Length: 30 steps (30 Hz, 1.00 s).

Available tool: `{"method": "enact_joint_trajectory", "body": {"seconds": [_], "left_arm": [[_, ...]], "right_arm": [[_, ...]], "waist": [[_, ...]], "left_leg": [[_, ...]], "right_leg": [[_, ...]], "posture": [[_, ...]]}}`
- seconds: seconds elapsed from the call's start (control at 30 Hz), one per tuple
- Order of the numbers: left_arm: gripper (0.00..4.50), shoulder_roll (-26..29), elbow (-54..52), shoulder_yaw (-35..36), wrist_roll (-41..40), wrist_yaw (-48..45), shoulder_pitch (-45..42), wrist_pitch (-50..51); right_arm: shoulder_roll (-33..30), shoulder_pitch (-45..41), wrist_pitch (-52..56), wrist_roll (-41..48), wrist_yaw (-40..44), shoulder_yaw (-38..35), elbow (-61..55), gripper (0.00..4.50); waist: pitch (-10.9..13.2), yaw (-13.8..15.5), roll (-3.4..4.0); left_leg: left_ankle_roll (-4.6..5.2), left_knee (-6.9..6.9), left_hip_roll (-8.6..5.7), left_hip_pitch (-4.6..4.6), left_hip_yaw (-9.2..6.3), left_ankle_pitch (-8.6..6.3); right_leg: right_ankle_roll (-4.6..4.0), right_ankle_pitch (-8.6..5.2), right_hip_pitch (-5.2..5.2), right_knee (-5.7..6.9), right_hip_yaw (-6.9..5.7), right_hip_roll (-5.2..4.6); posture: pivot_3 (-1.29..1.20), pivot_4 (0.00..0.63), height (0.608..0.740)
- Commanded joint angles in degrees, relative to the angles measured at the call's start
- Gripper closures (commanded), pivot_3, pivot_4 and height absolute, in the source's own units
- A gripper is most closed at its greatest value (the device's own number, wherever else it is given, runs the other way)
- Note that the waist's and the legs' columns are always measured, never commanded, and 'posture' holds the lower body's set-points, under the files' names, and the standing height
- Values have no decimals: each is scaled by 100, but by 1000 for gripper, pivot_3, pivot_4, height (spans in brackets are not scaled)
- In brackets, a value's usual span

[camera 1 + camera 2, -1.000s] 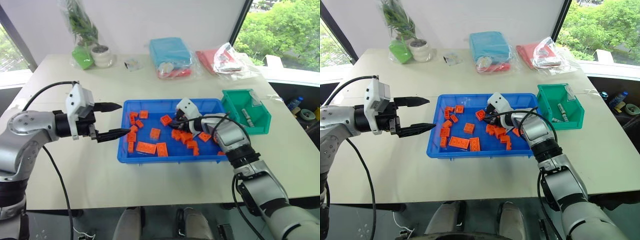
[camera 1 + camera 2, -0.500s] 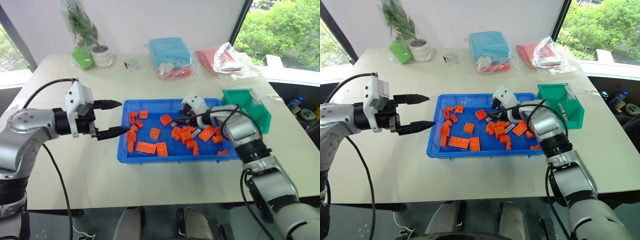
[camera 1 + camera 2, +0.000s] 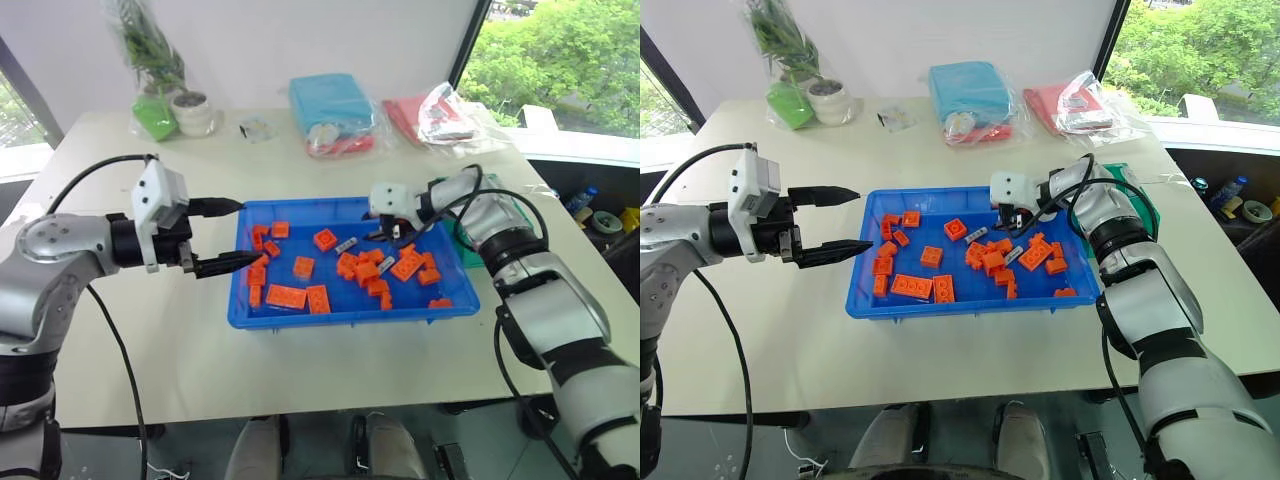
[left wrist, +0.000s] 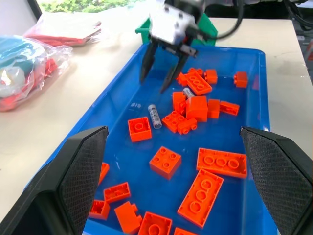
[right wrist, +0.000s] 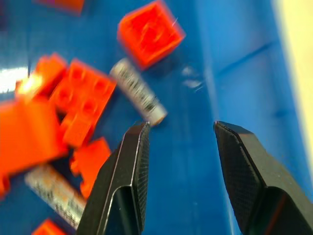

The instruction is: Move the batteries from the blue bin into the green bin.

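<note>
The blue bin (image 3: 300, 316) lies in the middle of the table, scattered with orange bricks (image 3: 290, 295). Two batteries lie among them: one (image 3: 347, 244) on bare blue floor, another (image 3: 386, 264) against the brick pile. My right gripper (image 3: 390, 236) hangs over the bin's rear right part, pointing down, open and holding nothing. In the right wrist view, the nearer battery (image 5: 138, 98) lies just beyond its fingertips (image 5: 139, 129). My left gripper (image 3: 250, 232) is open at the bin's left rim. My right arm hides most of the green bin (image 4: 209, 30), right of the blue one.
Along the table's far side stand a potted plant (image 3: 190, 105), a light green bag (image 3: 155, 112), a light blue bagged bundle (image 3: 335, 105) and a red bagged packet (image 3: 440, 115). Bare tabletop lies left of and in front of the blue bin.
My right gripper has lifted out of the brick pile, swung toward the bin's rear right and rolled its wrist. The left gripper has stayed put. The view has shifted slightly.
</note>
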Motion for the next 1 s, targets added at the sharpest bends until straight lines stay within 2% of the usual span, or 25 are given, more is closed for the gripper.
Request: {"method": "enact_joint_trajectory", "body": {"seconds": [0.03, 0.57, 0.67, 0.77, 0.93, 1.0], "left_arm": [[0, 121, -258, 320, -90, 116, 90, 28], [0, 319, -456, 645, -215, 308, 275, 169], [0, 323, -437, 636, -216, 326, 234, 168], [0, 310, -418, 609, -219, 354, 182, 162], [0, 263, -394, 540, -209, 382, 117, 150], [0, 211, -405, 516, -216, 401, 138, 141]], "right_arm": [[183, -351, -413, -200, -216, -69, 389, 2376], [714, -302, -684, -758, -312, -38, 991, 2376], [768, -244, -559, -771, -220, -69, 1025, 3252], [795, -180, -466, -706, -164, -164, 995, 4477], [685, -129, -330, -301, -34, -624, 737, 4477], [479, -76, 272, 283, -78, -1222, 172, 4477]], "waist": [[0, -2, 1], [1, 10, 2], [2, 10, 3], [2, 11, 3], [1, 19, 1], [3, 21, 3]], "left_leg": [[-2, 0, 0, 0, 0, 1], [-9, -2, -1, 21, -5, 5], [-10, -4, -1, 42, -5, 4], [-10, -4, -1, 46, -4, 4], [-10, -4, -1, 47, -3, 4], [-10, -4, -1, 47, -2, 4]], "right_leg": [[0, 0, 0, 0, 0, 0], [-1, 0, 7, 3, 2, 1], [-1, -1, 15, 3, 3, 1], [-2, -2, 16, 6, 5, 1], [-2, -2, 17, 7, 6, 1], [-2, -1, 18, 6, 7, 1]], "posture": [[0, 150, 681], [0, 150, 681], [0, 150, 681], [0, 150, 681], [0, 150, 681], [0, 150, 681]]}}
